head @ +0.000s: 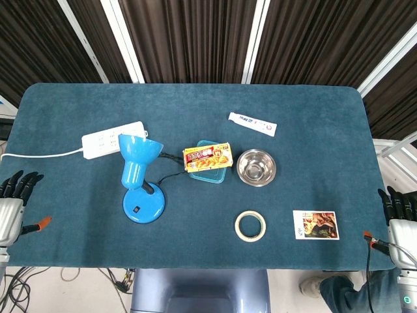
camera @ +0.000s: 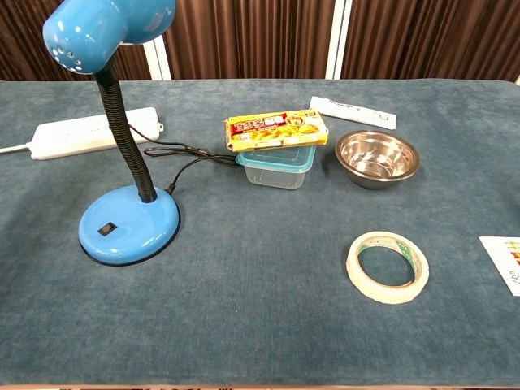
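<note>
Left hand and right hand over the surface edges, fingers spread, empty; lamp and card well apart.

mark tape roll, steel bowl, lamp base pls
tape roll [camera: 387, 266], chest view, on the near rim of the ring.
steel bowl [camera: 378, 158], chest view, on its inner bottom.
lamp base [head: 143, 205], head view, on the blue disc.

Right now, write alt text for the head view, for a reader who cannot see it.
A blue desk lamp, a yellow snack box resting on a clear plastic container, a steel bowl and a roll of tape sit mid-table on blue cloth. The left hand and right hand rest over the table's side edges, holding nothing.
</note>
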`<state>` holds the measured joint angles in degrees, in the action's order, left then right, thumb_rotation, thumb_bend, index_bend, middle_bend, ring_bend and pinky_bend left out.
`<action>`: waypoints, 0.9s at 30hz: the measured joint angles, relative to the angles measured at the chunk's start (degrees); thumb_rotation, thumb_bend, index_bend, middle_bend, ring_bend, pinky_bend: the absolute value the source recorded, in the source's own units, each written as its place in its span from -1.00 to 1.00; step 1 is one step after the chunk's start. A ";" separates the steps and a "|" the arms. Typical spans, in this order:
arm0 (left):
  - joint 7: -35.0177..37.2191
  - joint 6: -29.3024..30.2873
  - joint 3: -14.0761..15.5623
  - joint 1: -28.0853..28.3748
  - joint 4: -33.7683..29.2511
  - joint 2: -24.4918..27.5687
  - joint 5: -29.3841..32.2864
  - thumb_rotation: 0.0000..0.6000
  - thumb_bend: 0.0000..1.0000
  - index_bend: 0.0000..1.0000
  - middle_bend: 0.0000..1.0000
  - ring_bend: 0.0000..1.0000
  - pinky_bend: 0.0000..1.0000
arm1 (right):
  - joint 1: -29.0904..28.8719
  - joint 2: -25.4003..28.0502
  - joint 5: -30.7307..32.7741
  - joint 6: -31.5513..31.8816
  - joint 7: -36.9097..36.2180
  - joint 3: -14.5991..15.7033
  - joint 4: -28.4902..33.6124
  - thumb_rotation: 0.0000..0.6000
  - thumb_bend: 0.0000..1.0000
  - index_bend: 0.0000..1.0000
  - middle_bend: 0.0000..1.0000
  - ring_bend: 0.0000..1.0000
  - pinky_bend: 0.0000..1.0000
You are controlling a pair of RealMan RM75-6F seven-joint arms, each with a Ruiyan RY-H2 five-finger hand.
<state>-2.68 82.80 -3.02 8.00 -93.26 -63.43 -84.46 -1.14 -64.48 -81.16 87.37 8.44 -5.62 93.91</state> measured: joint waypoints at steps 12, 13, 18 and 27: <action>0.07 0.54 0.14 0.18 0.40 -0.32 -1.51 1.00 -0.68 -0.71 -0.58 -0.68 -0.42 | 0.02 0.03 0.07 -0.05 0.04 0.02 0.15 1.00 -0.47 -0.94 -0.91 -0.90 -1.00; 0.31 0.78 0.18 0.22 0.62 -0.53 -2.10 1.00 -0.61 -0.69 -0.51 -0.60 -0.32 | 0.02 0.05 0.12 -0.07 0.02 0.02 0.18 1.00 -0.47 -0.94 -0.91 -0.90 -1.00; 1.88 1.05 0.90 0.81 1.49 -1.32 -5.37 1.00 -0.11 -0.59 -0.01 -0.03 0.25 | 0.00 0.10 0.46 -0.28 -0.12 -0.07 0.24 1.00 -0.47 -0.94 -0.91 -0.90 -1.00; 1.73 -4.12 2.93 5.01 2.89 -3.84 -11.22 1.00 0.33 -0.53 0.53 0.42 0.59 | 0.06 0.10 0.67 -0.24 0.21 -0.08 0.40 1.00 -0.47 -0.94 -0.91 -0.90 -1.00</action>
<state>-0.95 78.68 -0.09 13.01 -90.37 -67.28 -95.68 -1.08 -64.39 -80.50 87.13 8.65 -5.70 94.31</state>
